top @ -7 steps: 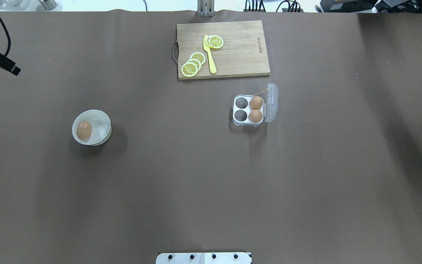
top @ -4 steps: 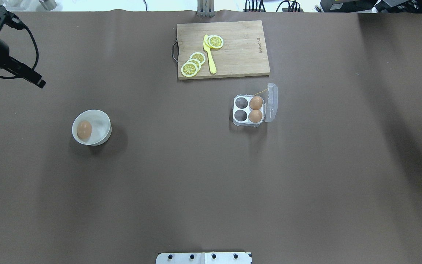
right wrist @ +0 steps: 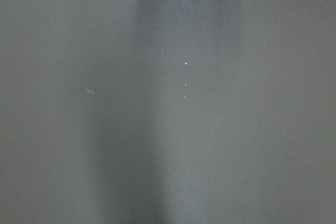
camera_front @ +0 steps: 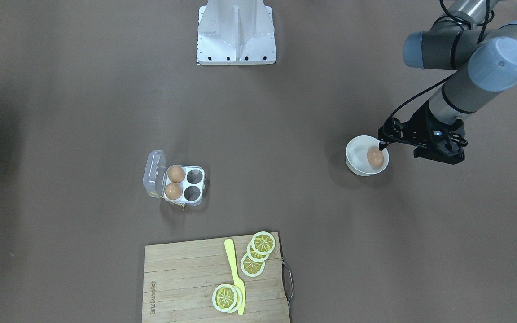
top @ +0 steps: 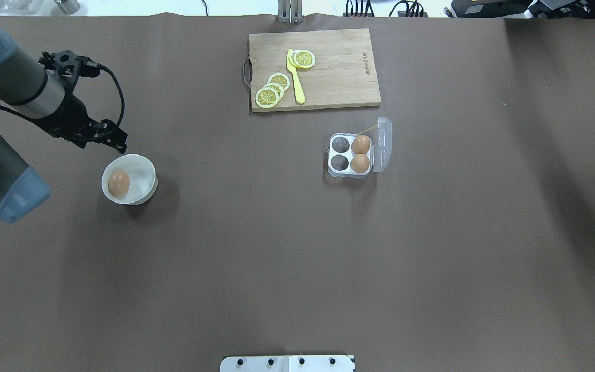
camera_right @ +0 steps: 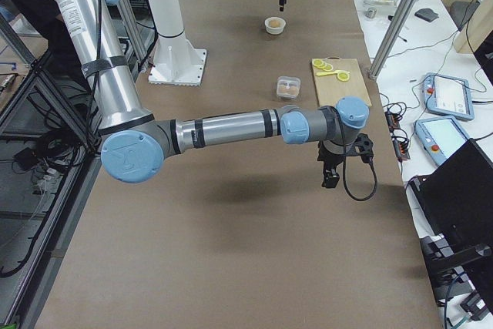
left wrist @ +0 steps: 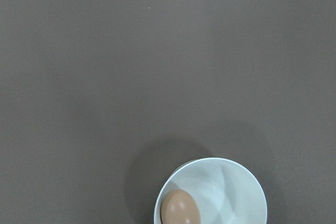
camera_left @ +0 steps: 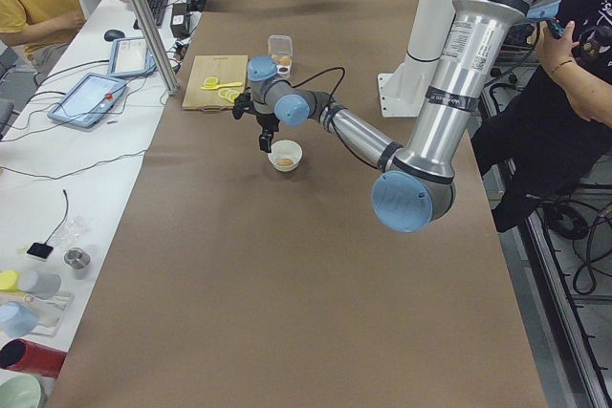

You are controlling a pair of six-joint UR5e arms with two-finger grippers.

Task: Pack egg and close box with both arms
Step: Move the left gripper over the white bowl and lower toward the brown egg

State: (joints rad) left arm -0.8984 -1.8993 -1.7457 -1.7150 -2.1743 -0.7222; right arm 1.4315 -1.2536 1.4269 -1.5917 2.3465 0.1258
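Note:
The egg (top: pixel 119 183) lies in a round white bowl (top: pixel 143 174) at the table's left; it also shows in the front view (camera_front: pixel 375 157) and at the bottom of the left wrist view (left wrist: pixel 180 209). My left gripper (top: pixel 120 149) hovers just beyond the bowl's far rim, and I cannot tell if it is open. The clear box (top: pixel 349 154) stands right of centre with its lid (top: pixel 383 144) open. Two brown eggs (top: pixel 360 154) fill its right cells and the left cells are empty. My right gripper (camera_right: pixel 330 182) hangs over bare table far right; its jaws are unclear.
A wooden cutting board (top: pixel 339 77) with lemon slices and a yellow knife lies at the far edge, just beyond the box. The robot base plate (top: pixel 287 363) is at the near edge. Operators sit beside the table in the side views.
My left arm has swung in from the table's left edge to the bowl's far rim. The egg, bowl, box and right gripper have not moved.

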